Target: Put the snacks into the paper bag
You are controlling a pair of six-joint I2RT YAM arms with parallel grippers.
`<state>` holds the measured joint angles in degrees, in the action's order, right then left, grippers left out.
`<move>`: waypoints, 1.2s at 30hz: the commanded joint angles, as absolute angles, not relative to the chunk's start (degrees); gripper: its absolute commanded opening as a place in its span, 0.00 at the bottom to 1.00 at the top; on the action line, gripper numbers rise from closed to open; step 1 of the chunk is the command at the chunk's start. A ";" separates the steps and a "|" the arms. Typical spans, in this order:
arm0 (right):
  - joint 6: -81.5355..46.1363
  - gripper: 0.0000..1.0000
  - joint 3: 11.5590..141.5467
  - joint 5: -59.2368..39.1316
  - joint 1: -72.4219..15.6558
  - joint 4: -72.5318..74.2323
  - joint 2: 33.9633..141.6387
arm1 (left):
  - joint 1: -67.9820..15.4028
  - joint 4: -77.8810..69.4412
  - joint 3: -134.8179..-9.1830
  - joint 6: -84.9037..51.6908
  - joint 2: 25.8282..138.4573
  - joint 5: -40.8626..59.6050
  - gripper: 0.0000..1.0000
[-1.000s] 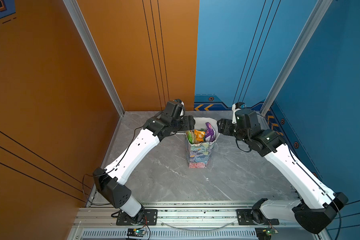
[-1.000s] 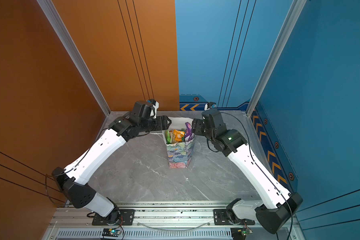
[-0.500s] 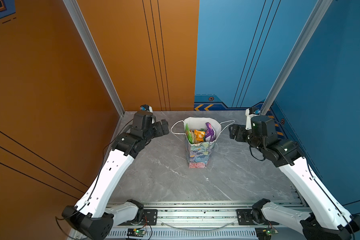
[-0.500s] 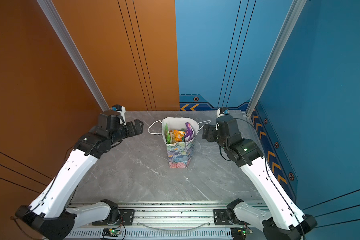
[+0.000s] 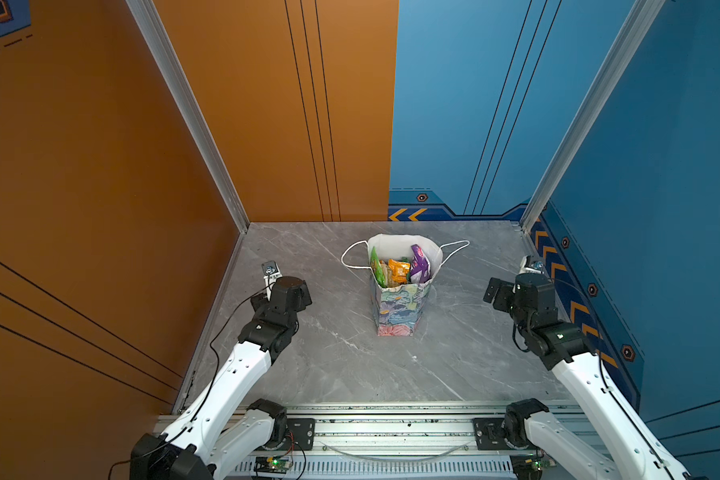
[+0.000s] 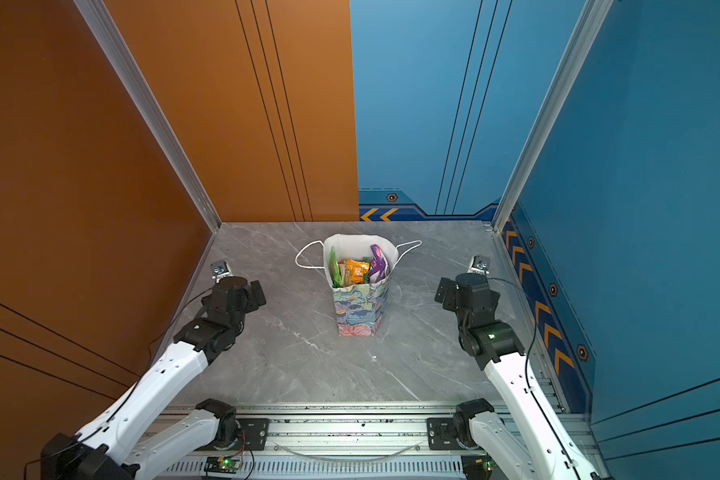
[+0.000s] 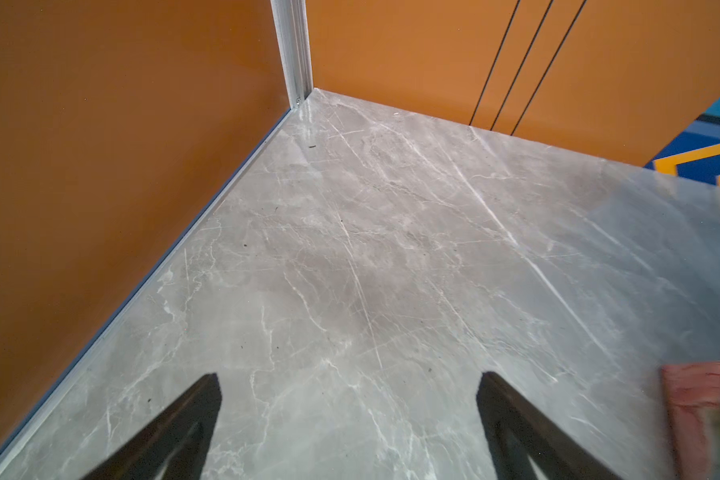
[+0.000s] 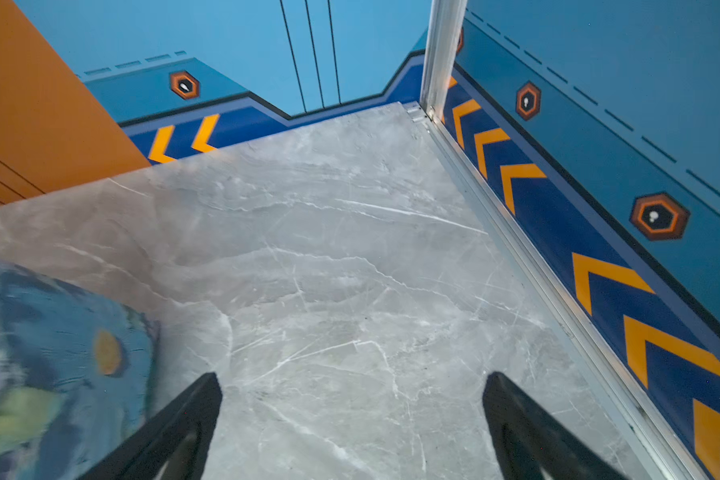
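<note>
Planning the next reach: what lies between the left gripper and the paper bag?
Only bare tabletop separates left gripper from paper bag, in both top views.

Bright, even light from above fills the booth in both top views. The grey marbled surface reads crisp and without glare, and the paper bag throws only a faint, soft shadow to one side. The orange wall darkens toward the frame edge, and the wall posts splay outward — a wide lens at work. In the left wrist view a pale sheen streaks the surface near the corner; in both wrist views the bag's edge is smeared and out of focus.
</note>
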<state>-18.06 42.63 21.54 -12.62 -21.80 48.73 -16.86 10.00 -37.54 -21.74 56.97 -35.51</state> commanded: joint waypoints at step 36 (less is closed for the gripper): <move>-4.18 1.00 21.27 15.76 -3.44 49.96 87.33 | -7.13 -59.30 -19.22 1.76 90.27 -23.73 0.98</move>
<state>-1.37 20.56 13.65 -3.36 49.71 87.88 -7.92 -62.63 -17.82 3.18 90.87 -22.55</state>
